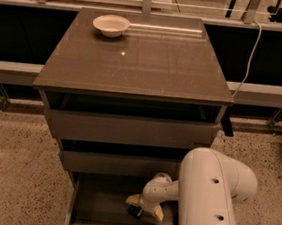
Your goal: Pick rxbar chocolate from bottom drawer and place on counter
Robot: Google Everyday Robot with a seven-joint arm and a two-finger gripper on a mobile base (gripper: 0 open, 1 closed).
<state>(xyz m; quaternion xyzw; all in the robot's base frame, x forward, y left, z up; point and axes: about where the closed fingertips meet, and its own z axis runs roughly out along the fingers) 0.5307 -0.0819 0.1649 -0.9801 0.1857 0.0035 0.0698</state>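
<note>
Cabinet seen from the front and a bit above. The bottom drawer (96, 206) is pulled out, and it sticks out further than the other two. The gripper (144, 209) is down inside it, right of the middle and fairly close to the front edge.

The fingers (133, 200) look spread apart. One pale tip is on the left, the other is lower and to the right. The bar (134, 213) shows as a small dark patch low in the gap between them, lying on the drawer floor. Honestly I can't tell if either tip is touching it. Only that end of it shows, since the wrist covers the rest.

The big white arm (212, 197) fills the lower right and reaches in from that side, hiding the drawer's right wall.

The middle drawer (120, 163) and top drawer (129, 129) each stand out a little, with a dark gap above each front.

Up top, the glossy brown tabletop (150, 70) has a white bowl (111, 25) near its back left corner, well away from the action. A light cable (250, 55) hangs down behind the right side. The whole thing sits on a speckled floor (13, 181).
</note>
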